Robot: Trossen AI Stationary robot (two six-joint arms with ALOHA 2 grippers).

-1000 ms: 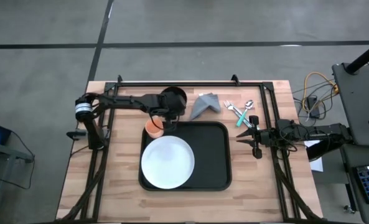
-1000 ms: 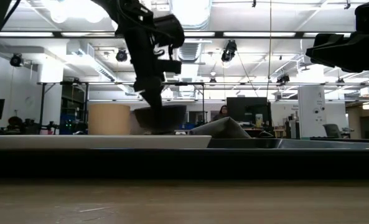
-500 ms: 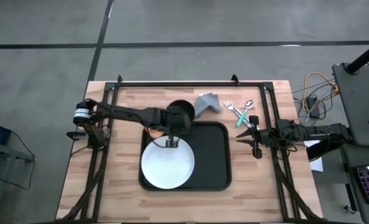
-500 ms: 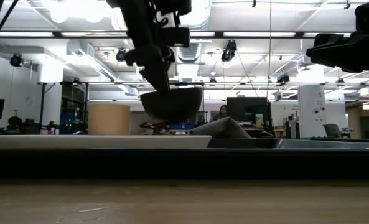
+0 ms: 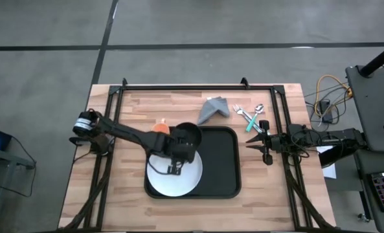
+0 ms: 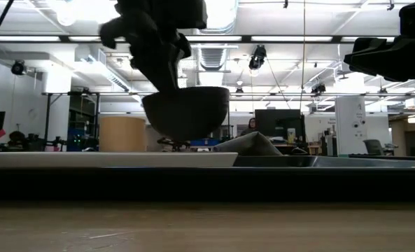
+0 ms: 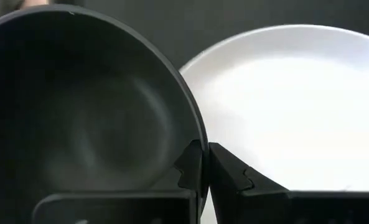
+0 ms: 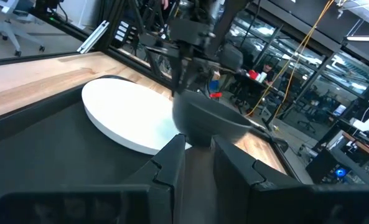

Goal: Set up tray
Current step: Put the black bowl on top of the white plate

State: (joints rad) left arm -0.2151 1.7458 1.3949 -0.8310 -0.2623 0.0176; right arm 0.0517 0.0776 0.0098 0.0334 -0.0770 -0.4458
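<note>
One arm matters: your left gripper (image 7: 203,163) clamps the black bowl (image 5: 187,137) by its rim; the white plate (image 5: 172,175) on the tray (image 5: 224,165) lies directly beneath; right gripper (image 5: 265,141) waits parted, well apart.

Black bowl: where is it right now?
The black bowl is held off the surface by the left gripper, above the white plate's far edge on the tray.

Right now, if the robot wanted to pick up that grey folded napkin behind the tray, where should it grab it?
Probably at the raised fold of the grey napkin, coming straight down from above. It lies on the table peaked like a small tent, so that ridge gives two fingers something to pinch. Its sides slope flat onto the wood, offering little to catch.
</note>
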